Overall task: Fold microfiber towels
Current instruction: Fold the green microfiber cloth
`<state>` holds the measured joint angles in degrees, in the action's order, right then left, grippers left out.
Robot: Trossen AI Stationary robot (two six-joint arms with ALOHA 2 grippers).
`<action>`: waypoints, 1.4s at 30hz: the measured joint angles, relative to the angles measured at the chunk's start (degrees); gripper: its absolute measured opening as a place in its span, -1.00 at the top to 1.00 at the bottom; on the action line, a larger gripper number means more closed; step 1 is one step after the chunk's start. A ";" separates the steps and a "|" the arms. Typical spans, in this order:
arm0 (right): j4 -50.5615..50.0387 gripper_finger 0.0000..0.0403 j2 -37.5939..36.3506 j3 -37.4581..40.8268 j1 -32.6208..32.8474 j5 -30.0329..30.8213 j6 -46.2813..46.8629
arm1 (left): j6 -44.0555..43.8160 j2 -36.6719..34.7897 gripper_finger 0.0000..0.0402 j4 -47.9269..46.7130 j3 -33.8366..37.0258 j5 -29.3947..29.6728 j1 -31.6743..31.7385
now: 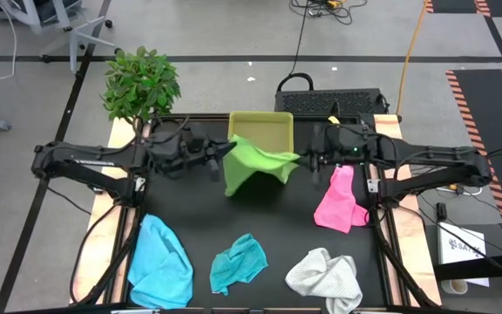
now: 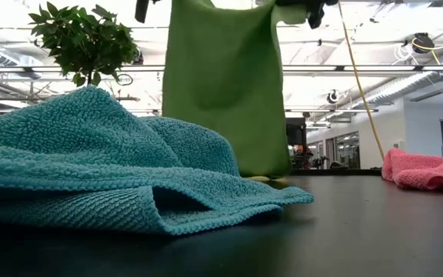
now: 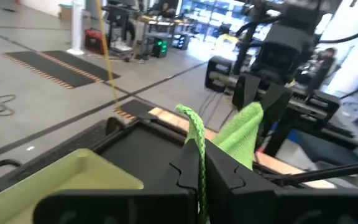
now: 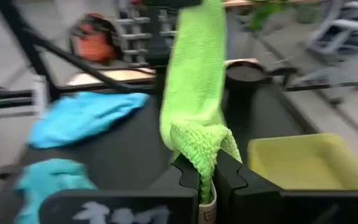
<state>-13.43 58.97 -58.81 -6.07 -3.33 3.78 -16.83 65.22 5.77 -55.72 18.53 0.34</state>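
Note:
A lime green towel (image 1: 255,166) hangs stretched between my two grippers, above the middle of the black table (image 1: 277,227) and just in front of the yellow-green tray (image 1: 264,129). My left gripper (image 1: 227,155) is shut on its left top corner and my right gripper (image 1: 303,161) on its right top corner. In the low view the green towel (image 2: 225,92) drops as a sheet to about table height. Lying loose on the table are a pink towel (image 1: 338,201), a light blue one (image 1: 159,262), a teal one (image 1: 238,262) and a white one (image 1: 325,277). My left gripper pinches the towel's upper edge at its corner (image 3: 197,140) between its two fingers, which come in level from the table's left. The cloth runs on from there to the other gripper and hangs below. My right gripper pinches the opposite top corner (image 4: 202,152) between its two fingers, coming from the table's right and slanting slightly down. A bunched fold of cloth sits in the jaws. The upper edge runs across to my left gripper and the rest hangs below.
A potted plant (image 1: 142,83) stands at the back left corner. The teal towel (image 2: 91,169) lies close to the low camera and hides much of the table there. Bare table shows between the hanging towel and the front row of towels.

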 joint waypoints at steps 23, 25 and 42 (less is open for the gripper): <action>-1.50 1.00 -3.74 -2.10 0.27 2.39 -1.05 | 3.28 -4.66 0.98 1.75 0.00 2.64 -2.83; -1.62 1.00 -3.37 -2.10 -0.30 4.57 -2.73 | 3.39 -4.60 0.97 1.20 0.01 2.64 -2.01; -1.68 1.00 -2.75 -2.08 -5.33 8.04 -14.94 | 8.64 -4.46 0.96 -5.94 0.01 0.98 5.75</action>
<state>-15.11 56.23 -60.88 -11.41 4.71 -11.16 -8.20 60.75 -0.17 -55.71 19.51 6.09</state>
